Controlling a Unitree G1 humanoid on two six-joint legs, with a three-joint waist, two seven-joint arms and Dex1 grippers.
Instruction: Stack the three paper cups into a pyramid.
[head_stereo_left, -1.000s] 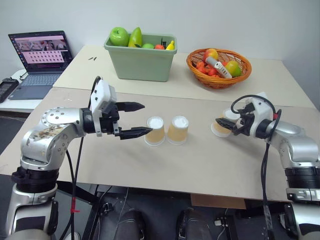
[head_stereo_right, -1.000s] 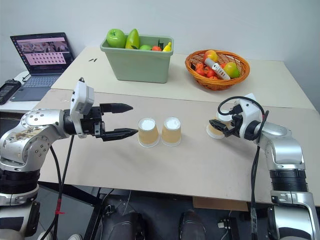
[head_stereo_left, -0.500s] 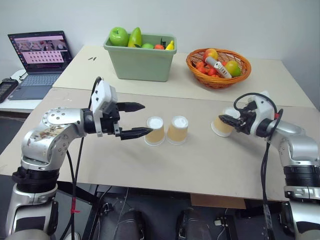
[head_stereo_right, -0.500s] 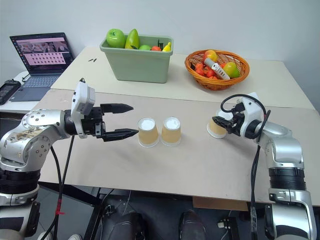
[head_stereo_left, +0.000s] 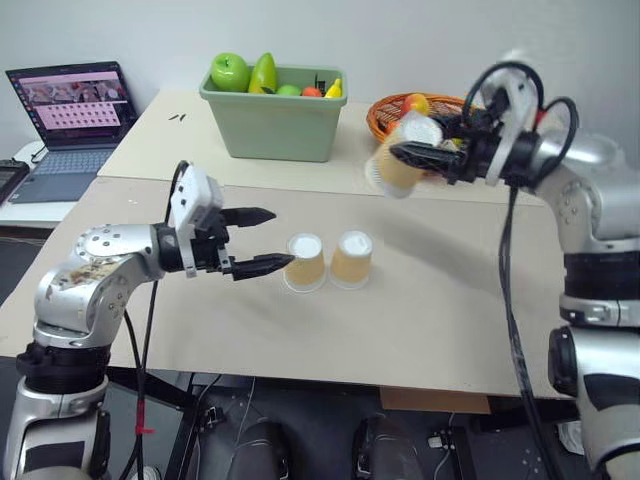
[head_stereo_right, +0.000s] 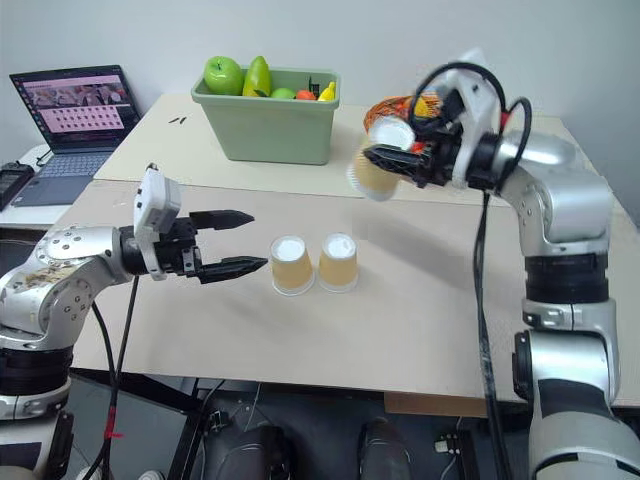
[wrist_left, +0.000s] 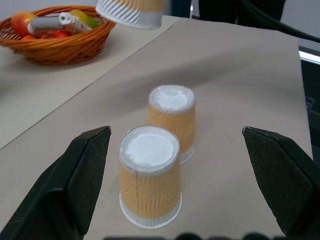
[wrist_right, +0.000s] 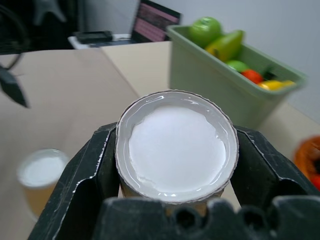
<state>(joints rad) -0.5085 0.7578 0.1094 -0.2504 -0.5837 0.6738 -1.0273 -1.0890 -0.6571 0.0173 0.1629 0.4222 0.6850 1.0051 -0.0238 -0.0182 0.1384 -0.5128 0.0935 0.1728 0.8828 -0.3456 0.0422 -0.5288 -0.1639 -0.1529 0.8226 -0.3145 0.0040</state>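
Right gripper (head_stereo_right: 385, 160) is clamped on the third paper cup (head_stereo_right: 378, 165), carried base-up and somewhat tilted high above the table (head_stereo_right: 420, 320), in front of the orange basket (head_stereo_left: 385, 115). The right wrist view shows the black fingers pressed on either side of the cup wall, its white base (wrist_right: 176, 145) facing the camera.

Left gripper (head_stereo_left: 262, 240) hangs spread and empty, just beside the two base cups, its fingertips apart from the nearer one.

The two base cups, left cup (head_stereo_right: 288, 264) and right cup (head_stereo_right: 338, 262), stand upside down side by side near mid-table, touching or very nearly so; the left wrist view suggests only a sliver between them.

Step in hand, as judged: bring the held cup over the pair and set it on top.

- The cup lies tilted now; it looks to need a little levelling before it comes down.
- Aim for the seam between the two white bases, so the rim bridges both.
- Lower slowly; the base cups are light and likely to skid if nudged sideways.
- Let go only once the rim sits on both bases, then pull straight back.
- Left gripper stands close enough to knock the nearer cup; best kept still.
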